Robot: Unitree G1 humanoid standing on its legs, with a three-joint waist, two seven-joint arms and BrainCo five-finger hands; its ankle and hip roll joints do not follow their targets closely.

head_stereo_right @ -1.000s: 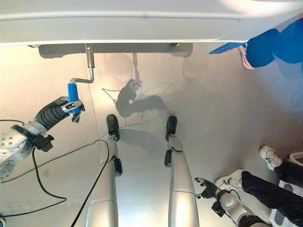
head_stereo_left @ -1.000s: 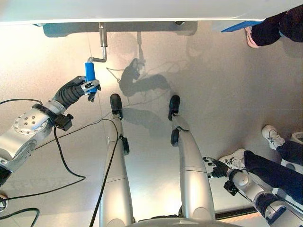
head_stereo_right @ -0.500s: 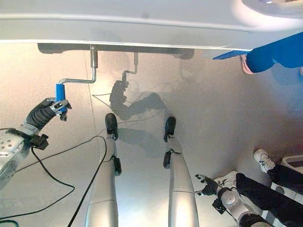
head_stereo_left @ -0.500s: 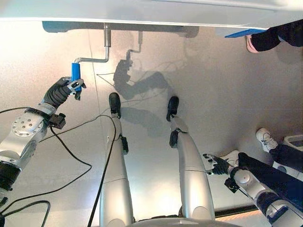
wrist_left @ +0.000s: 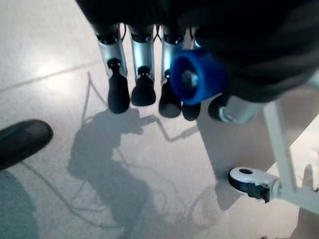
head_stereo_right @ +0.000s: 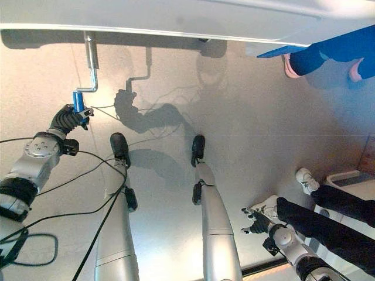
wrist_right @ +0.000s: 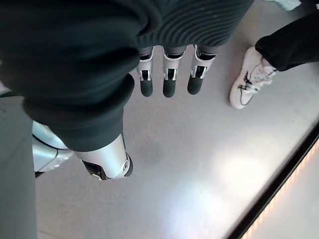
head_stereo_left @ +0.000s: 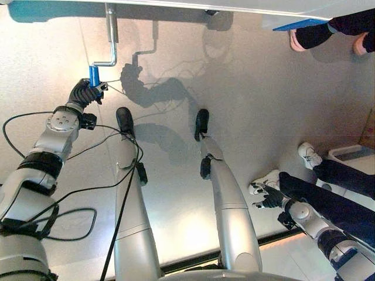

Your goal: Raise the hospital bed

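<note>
The hospital bed (head_stereo_left: 176,6) shows as a pale edge running across the 12 o'clock side of the head views. From under it, near 11 o'clock, a thin metal crank (head_stereo_left: 110,35) drops down, bends sideways and ends in a short blue handle (head_stereo_left: 93,75). The left hand (head_stereo_left: 85,92) is wrapped around that blue handle, and the wrist view shows the dark-tipped fingers (wrist_left: 118,89) curled beside the handle's round blue end (wrist_left: 193,77). A white bed caster (wrist_left: 251,181) stands on the floor just past the hand. The right hand (head_stereo_left: 266,197) hangs at about 4 o'clock with fingers straight and loose, holding nothing, close to a person's white shoe (wrist_right: 247,77) and dark trouser leg (head_stereo_left: 328,205). Another person's feet (head_stereo_left: 307,38) stand at 1 o'clock by the bed edge. The grey floor (head_stereo_left: 252,99) between bed and robot lies open toward 2 o'clock.
</note>
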